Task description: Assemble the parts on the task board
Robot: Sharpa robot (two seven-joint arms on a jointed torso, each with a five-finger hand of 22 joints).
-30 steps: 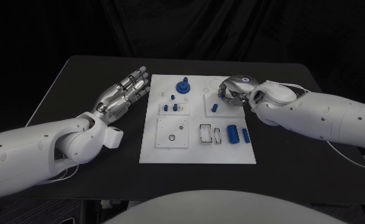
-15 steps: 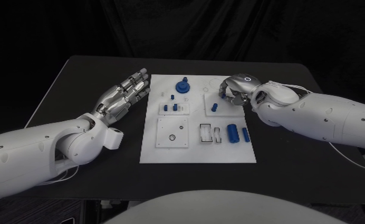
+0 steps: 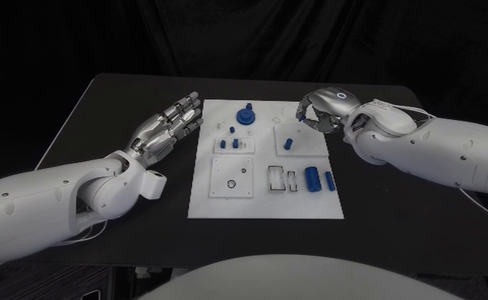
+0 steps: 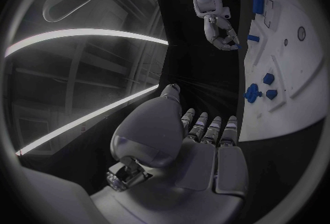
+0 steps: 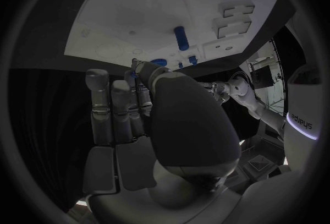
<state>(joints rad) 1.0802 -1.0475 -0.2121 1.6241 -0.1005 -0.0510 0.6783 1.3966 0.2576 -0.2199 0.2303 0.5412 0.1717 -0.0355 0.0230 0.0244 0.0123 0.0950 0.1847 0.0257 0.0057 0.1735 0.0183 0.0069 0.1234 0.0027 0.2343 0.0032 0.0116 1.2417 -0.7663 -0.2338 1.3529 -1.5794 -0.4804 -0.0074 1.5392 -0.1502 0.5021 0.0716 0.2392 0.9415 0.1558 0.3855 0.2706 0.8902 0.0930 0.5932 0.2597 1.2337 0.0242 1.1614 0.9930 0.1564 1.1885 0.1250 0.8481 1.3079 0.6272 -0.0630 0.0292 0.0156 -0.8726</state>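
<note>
The white task board (image 3: 305, 205) lies mid-table with blue parts on it: a knob (image 3: 247, 114), small pegs (image 3: 236, 143), a slanted peg (image 3: 288, 144) and two cylinders (image 3: 312, 179) near the right edge. My right hand (image 3: 320, 111) hovers over the board's far right corner with its fingers curled in. The left wrist view shows that right hand (image 4: 219, 30) pinching a small blue part (image 4: 236, 46) at its fingertips. My left hand (image 3: 168, 127) is held above the table with its fingers straight and close together beside the board's left edge and holds nothing.
Inset plates with holes and slots (image 3: 232, 176) sit on the near half of the board. Bare black table (image 3: 122, 95) surrounds the board on every side. Both white forearms reach in over the table's left and right sides.
My right hand has risen and moved toward the far right, away from the slanted peg. The left hand and the parts on the board have stayed put.
</note>
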